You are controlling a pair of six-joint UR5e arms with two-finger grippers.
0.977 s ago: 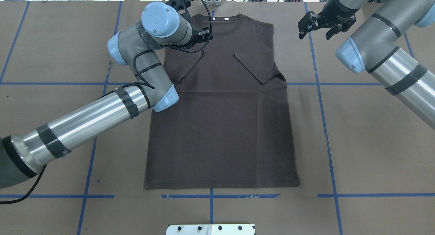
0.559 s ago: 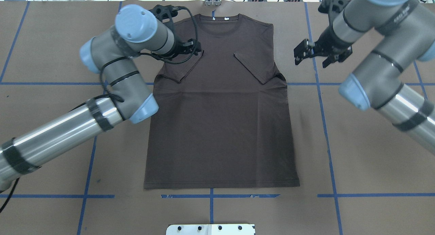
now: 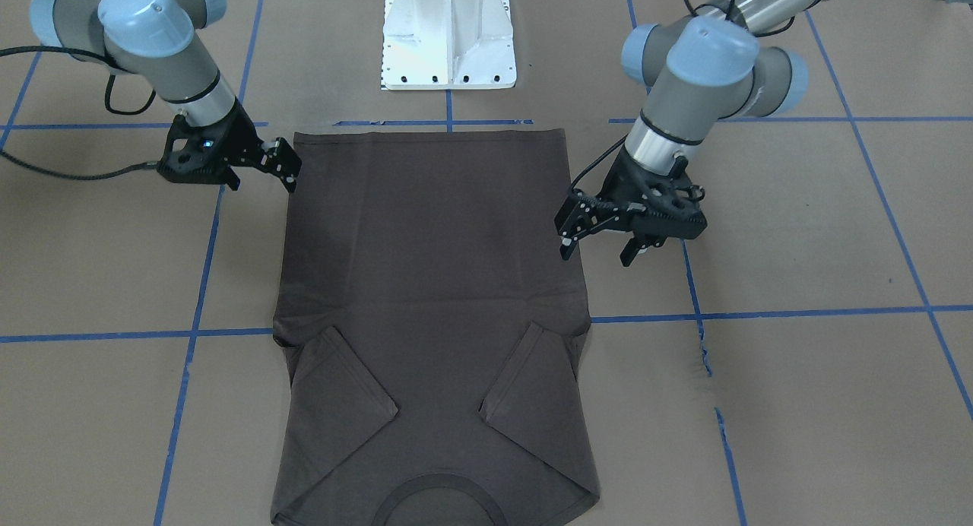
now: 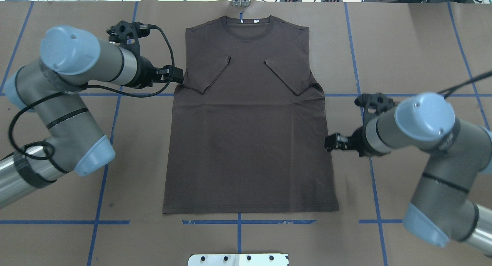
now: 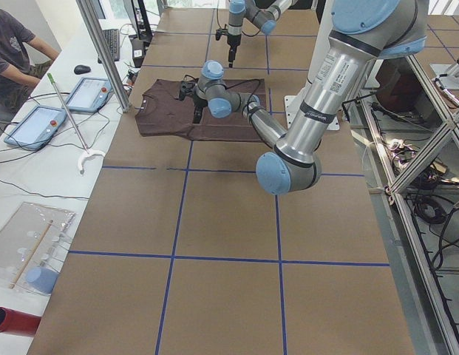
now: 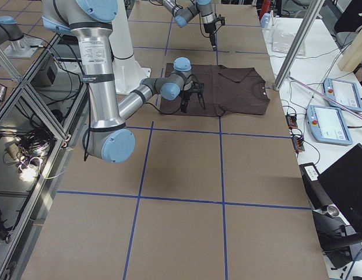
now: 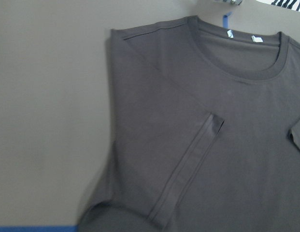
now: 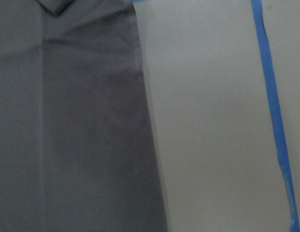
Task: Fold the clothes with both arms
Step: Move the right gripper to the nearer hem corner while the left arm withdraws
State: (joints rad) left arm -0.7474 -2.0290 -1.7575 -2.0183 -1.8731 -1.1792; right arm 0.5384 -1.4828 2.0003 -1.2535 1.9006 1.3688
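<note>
The T-shirt (image 4: 250, 143) is lying flat at the middle of the tabletop (image 4: 403, 47). Its collar (image 4: 248, 25) is facing the far edge and its hem (image 4: 250, 211) the robot's edge, with its 2 sleeves (image 4: 288, 77) lying folded in over the chest. The left gripper (image 3: 599, 246) is hovering at the shirt's left side edge, jaws standing wide apart, gripping nothing. The right gripper (image 3: 262, 178) is hovering at the right side edge, jaws likewise apart and gripping nothing. Contact with the fabric cannot be confirmed for either.
</note>
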